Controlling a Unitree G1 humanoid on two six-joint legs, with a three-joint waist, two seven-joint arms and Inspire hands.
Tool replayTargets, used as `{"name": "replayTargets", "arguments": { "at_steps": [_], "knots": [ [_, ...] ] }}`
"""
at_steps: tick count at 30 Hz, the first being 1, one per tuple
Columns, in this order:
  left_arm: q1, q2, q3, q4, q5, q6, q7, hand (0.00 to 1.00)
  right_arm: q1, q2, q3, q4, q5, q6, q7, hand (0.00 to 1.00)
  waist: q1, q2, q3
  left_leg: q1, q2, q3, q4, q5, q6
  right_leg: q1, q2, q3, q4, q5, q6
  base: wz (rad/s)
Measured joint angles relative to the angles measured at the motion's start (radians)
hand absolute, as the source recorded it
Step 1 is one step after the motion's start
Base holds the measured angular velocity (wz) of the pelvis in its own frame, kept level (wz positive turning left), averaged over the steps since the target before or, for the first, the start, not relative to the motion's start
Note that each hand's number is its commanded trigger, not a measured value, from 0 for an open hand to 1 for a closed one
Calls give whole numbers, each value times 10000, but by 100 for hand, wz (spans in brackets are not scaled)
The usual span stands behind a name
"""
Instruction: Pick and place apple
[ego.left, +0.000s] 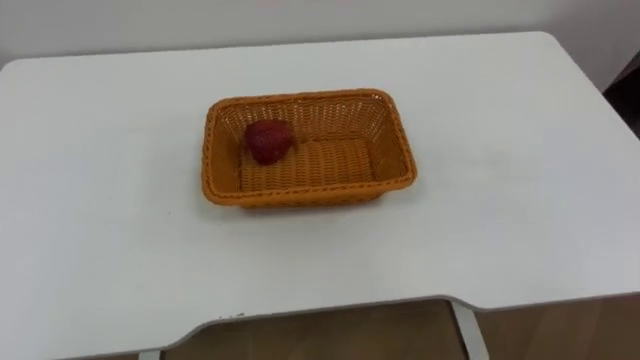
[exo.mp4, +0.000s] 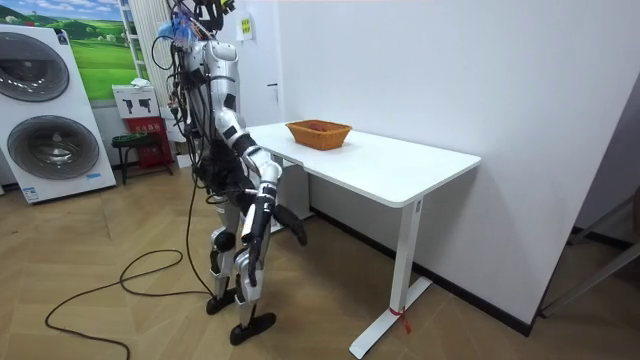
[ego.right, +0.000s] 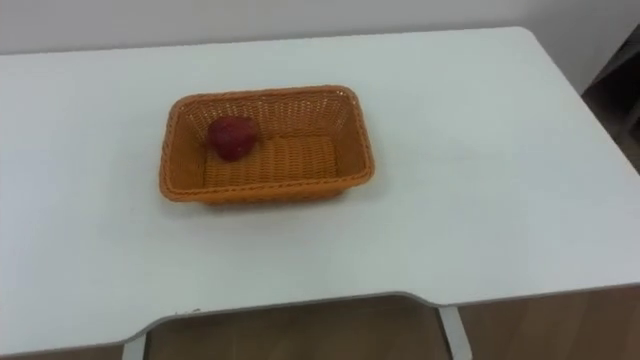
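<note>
White wall (exo.mp4: 450, 70) runs along the far side of the worktop (ego.left: 520, 200), and the long far edge sits right against it. The near edge bends inward in the middle, with wood floor (exo.mp4: 120, 320) showing below it.

An orange woven basket (ego.left: 400, 140) sits near the middle of the worktop, well away from every edge. Bare white top lies all round it, most of it to the right and toward the near edge. The red apple (ego.left: 269, 140) lies inside the basket, in the far left corner, touching the woven wall. The rest of the basket floor is bare.

In the room view the robot stands at the long near side of the worktop, facing the wall. Its right hand (exo.mp4: 291, 226) hangs low beside its leg, below the worktop's edge and well apart from the basket. It is open.

Open floor spreads behind the robot. Farther back stand a white washing machine (exo.mp4: 52, 130), a poster (exo.mp4: 100, 50) of green hills and a small green stool (exo.mp4: 130, 145). A white box (exo.mp4: 135, 100) with dark pictures on it stands there too, and its writing is too small to read.
</note>
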Motion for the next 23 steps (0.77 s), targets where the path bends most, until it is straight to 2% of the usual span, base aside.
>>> {"name": "replayTargets", "arguments": {
  "at_steps": [3, 5, 6, 8, 10, 12, 17, 21, 23],
  "knots": [
    [-7, 0, -122, 125, 129, 83, -222, 0, 306, 224, 1197, 768, -1242, 333, 579, 0, 158, 10, 15, 42, 9, 47, 37, -1, 0, 2, 19, 130, 6, -5, -1, -6],
    [-100, -35, -167, 262, 132, 105, -299, 0, 326, 339, 2406, 1694, -2933, 550, 1432, 0, 355, -12, 37, 153, 22, 106, 23, -2, -1, 24, 37, 217, -7, -4, -1, -13],
    [-112, -19, -356, 271, 118, 106, -304, 0, 337, 368, 3125, 1923, -3533, 745, 1873, 0, 554, 34, 73, 188, 34, 171, -18, -4, -2, -18, 55, 271, -8, -3, -2, -11],
    [-227, 8, -665, 368, 115, 106, -302, 0, 283, 380, 4321, 2379, -4502, 880, 2549, 0, 713, 42, 85, 179, 38, 208, -51, -5, -2, -52, 59, 271, -39, 4, -2, -7],
    [-409, 1, -847, 463, 106, 104, -339, 0, 208, 444, 5140, 2550, -5168, 1057, 3292, 0, 902, 70, 92, 170, 40, 209, -84, -6, -2, -54, 63, 258, -51, 19, -5, 0],
    [-567, -31, -941, 566, 82, 100, -364, 0, 49, 528, 5625, 2582, -6128, 1185, 4128, 0, 1090, 150, 128, 175, 37, 199, -115, -6, -2, -30, 58, 225, -63, 23, -5, 0],
    [-653, -160, -946, 671, 21, 101, -363, 0, -116, 554, 6244, 2557, -7362, 1219, 5460, 0, 1193, 293, 206, 171, 28, 149, -121, -4, -1, -4, 47, 174, -94, 23, -5, 4],
    [-677, -193, -911, 691, 111, 125, -361, 0, -129, 591, 6254, 2718, -7671, 1409, 6124, 0, 1253, 321, 188, 189, 20, 112, -125, -4, -2, 79, 43, 152, -210, 23, -5, 3],
    [-697, -238, -912, 742, 108, 171, -358, 0, -104, 649, 6240, 2986, -7572, 1513, 6411, 0, 1188, 303, 188, 306, 10, 4, -138, -4, -2, 259, 27, -16, -246, 23, -4, 16]
  ]
}}
